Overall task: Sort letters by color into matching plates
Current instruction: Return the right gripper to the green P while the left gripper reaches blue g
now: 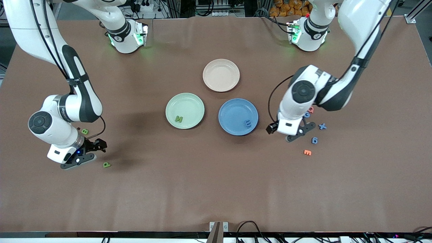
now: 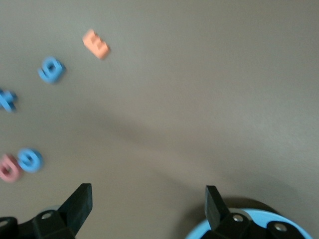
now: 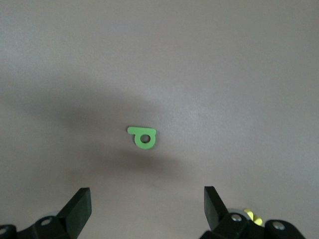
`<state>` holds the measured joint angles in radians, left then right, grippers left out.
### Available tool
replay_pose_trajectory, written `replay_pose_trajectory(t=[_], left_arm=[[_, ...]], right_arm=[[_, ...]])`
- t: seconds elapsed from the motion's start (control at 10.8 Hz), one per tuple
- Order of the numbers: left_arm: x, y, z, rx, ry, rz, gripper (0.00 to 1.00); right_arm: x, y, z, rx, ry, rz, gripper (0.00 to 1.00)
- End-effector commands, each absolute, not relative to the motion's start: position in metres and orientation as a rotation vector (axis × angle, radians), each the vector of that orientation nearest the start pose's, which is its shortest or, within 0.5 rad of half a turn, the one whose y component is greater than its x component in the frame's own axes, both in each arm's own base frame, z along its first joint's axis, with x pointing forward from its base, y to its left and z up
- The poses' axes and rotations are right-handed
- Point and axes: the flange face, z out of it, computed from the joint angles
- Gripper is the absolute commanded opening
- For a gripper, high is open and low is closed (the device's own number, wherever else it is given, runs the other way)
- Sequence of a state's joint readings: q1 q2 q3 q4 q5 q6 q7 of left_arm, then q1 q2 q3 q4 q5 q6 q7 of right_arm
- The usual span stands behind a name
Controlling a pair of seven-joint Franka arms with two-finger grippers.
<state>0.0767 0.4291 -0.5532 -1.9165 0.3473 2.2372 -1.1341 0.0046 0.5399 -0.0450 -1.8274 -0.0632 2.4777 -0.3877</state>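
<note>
The brown bench (image 1: 216, 189) is carrying three plates near its middle. The peach plate (image 1: 221, 75) is sitting farthest from the front camera. Nearer the camera, the mint green plate (image 1: 185, 110) is lying toward the right arm's end and is holding one green letter (image 1: 179, 118). Beside it, toward the left arm's end, the blue plate (image 1: 238, 116) is holding one blue letter (image 1: 248, 123).

The left tool (image 1: 297, 133) is hovering with its fingers spread wide and nothing between them, over the bench between the blue plate and a cluster of loose letters. In that cluster are lying a blue cross (image 1: 322, 126), a blue ring-shaped piece (image 1: 314, 140), an orange letter (image 1: 307, 152), and a blue piece (image 2: 30, 160) touching a red piece (image 2: 8, 168).

The right tool (image 1: 81, 157) is likewise hanging released and empty over the bench at the right arm's end. A green P-shaped letter (image 3: 142, 137) is lying just beside it, and another green letter (image 1: 84, 131) is resting farther from the front camera.
</note>
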Motion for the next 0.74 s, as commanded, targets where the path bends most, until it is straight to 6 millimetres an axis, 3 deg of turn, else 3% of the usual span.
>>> replay_pose_trajectory(t=[0.0, 0.19, 0.46, 0.56, 0.65], left_arm=[[0.552, -0.221, 0.316, -3.007, -0.413, -0.077, 1.00], [0.566, -0.168, 0.318, -3.028, -0.297, -0.050, 1.00], [0.568, -0.086, 0.308, -3.097, -0.110, -0.040, 1.00], [0.565, -0.068, 0.301, -3.118, -0.075, -0.078, 1.00], [0.559, -0.065, 0.291, -3.137, -0.052, -0.113, 1.00]], right_arm=[[0.678, -0.020, 0.239, -3.139, -0.711, -0.195, 1.00], [0.687, -0.015, 0.232, -3.134, -0.726, -0.201, 1.00], [0.694, -0.014, 0.218, -3.135, -0.732, -0.195, 1.00], [0.697, -0.015, 0.213, -3.139, -0.738, -0.191, 1.00], [0.701, -0.017, 0.213, -3.142, -0.737, -0.200, 1.00]])
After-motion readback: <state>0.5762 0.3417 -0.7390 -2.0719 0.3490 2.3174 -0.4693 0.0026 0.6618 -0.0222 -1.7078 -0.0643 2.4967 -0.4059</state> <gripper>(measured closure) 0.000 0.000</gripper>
